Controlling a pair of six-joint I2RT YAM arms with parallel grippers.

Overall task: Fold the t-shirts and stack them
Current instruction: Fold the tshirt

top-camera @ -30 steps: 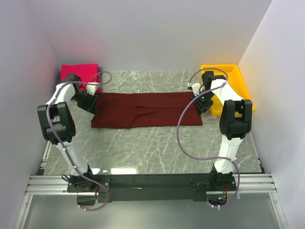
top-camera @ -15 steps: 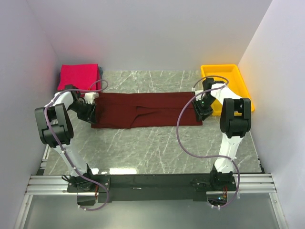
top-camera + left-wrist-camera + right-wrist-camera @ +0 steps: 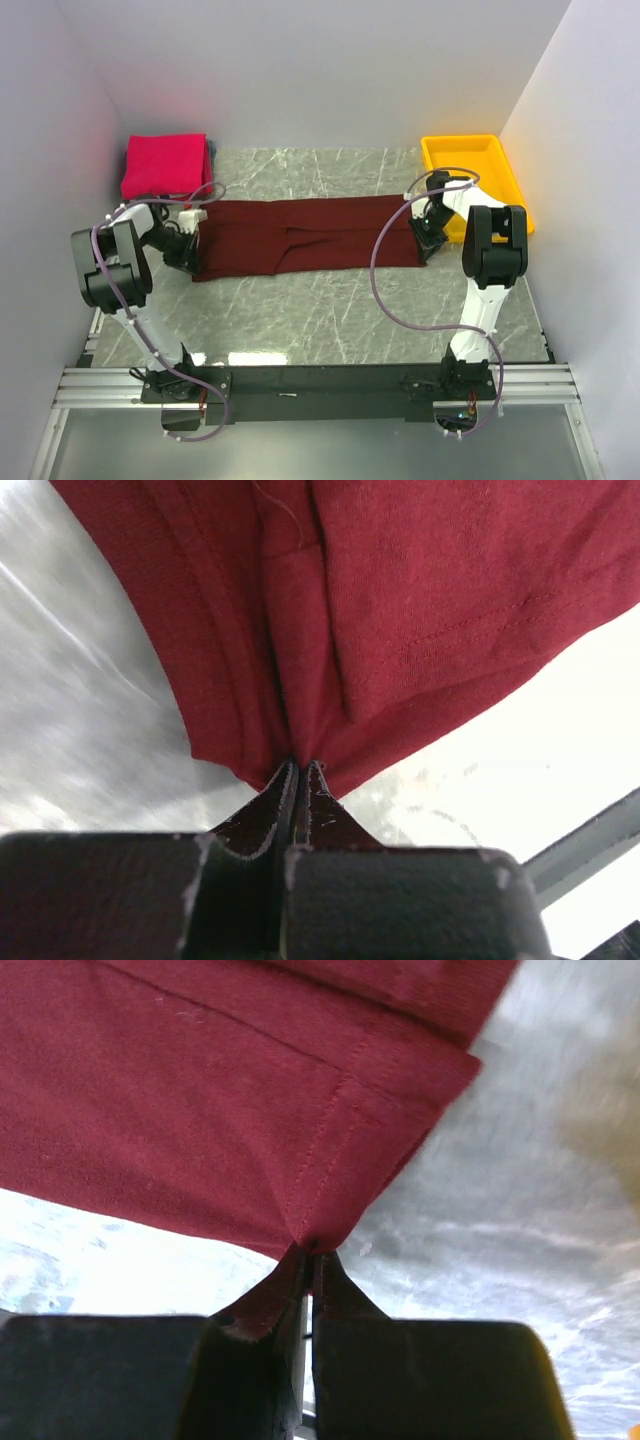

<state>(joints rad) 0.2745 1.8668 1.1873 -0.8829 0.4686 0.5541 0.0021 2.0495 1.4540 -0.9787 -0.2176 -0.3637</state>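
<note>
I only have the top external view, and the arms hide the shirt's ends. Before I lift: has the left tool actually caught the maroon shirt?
Observer: Yes. In the left wrist view the left tool is shut on a pinched corner of the maroon t-shirt, with cloth bunching right at the tips.
Operator: And the other side?
Observer: The right wrist view shows the right tool shut on a stitched hem corner, the seam running straight into its tips.
Operator: Is the left pinch holding one layer or several?
Observer: Several folds converge there, though I cannot count them.
</note>
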